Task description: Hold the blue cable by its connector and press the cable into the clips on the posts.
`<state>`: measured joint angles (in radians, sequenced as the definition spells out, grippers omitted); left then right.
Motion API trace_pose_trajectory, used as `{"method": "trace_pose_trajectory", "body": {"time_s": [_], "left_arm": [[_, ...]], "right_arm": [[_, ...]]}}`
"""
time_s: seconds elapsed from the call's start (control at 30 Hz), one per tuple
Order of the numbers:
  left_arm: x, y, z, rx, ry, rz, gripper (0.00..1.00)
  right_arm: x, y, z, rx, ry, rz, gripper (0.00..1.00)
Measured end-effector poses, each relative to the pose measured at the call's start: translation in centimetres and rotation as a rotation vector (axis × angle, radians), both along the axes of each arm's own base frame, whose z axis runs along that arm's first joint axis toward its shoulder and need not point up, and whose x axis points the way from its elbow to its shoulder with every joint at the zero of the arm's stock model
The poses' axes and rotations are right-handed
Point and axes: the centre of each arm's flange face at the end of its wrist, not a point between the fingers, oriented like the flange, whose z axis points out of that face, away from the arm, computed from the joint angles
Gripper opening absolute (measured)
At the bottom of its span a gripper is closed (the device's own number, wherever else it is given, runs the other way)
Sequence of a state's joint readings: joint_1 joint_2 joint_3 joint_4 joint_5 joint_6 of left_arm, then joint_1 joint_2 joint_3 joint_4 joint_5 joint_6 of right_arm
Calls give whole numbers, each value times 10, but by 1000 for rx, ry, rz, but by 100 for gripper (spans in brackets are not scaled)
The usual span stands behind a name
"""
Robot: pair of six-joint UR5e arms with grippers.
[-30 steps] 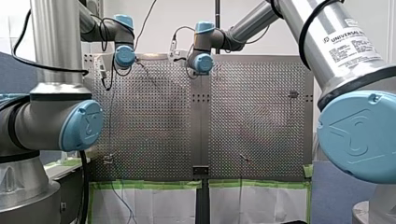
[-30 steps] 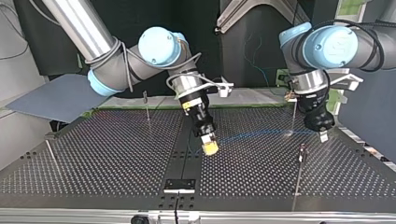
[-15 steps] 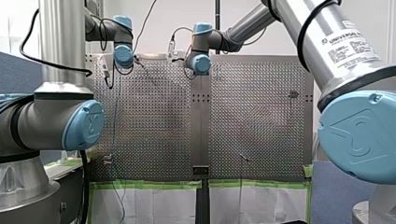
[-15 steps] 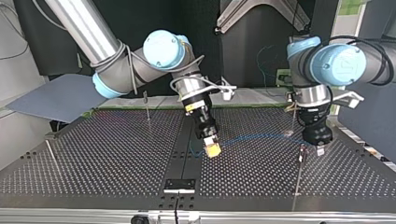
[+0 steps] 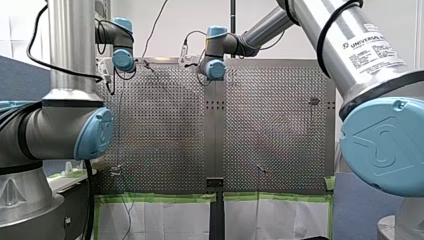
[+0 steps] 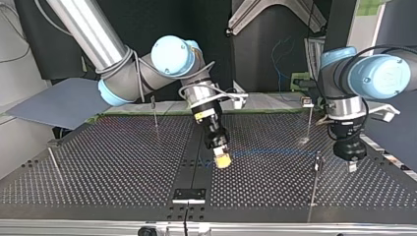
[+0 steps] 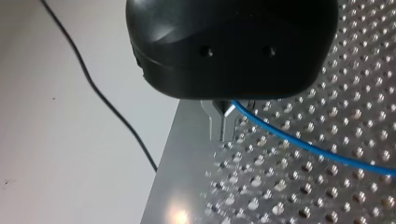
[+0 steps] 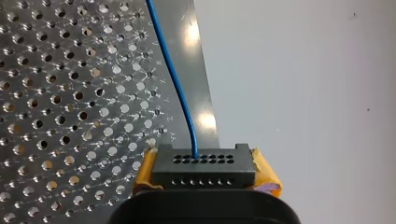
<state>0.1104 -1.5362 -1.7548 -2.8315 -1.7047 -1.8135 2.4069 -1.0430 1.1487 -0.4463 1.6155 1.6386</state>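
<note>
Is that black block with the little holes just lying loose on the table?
No, my right gripper clamps the connector between its yellow pads.

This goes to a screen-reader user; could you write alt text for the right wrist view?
My right pincer clamps a black connector with two rows of holes between its yellow pads. A blue cable leaves one hole and runs ahead over the perforated table.

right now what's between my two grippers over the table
In the top view, the blue cable spans the gap, from the connector in my right gripper toward my left gripper; a thin post stands just short of the left one.
</note>
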Motion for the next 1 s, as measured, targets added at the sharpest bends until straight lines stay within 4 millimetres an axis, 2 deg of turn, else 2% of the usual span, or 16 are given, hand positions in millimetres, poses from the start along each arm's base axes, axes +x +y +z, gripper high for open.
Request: {"method": "trace_pose_trajectory", "body": {"time_s": [0.27, 0.5, 0.7, 1.0], "left_arm": [[18, 21, -6, 6, 14, -9, 0], [37, 22, -14, 8, 25, -60, 0], [51, 19, -7, -15, -9, -102, 0], [70, 31, -3, -33, -14, -93, 0]], "right_arm": [[-6, -9, -1, 3, 1, -19, 0], [-14, -23, -1, 4, -2, -48, 0], [-15, -40, -7, 8, 3, -67, 0], [-8, -60, -11, 15, 11, -74, 0]]}}
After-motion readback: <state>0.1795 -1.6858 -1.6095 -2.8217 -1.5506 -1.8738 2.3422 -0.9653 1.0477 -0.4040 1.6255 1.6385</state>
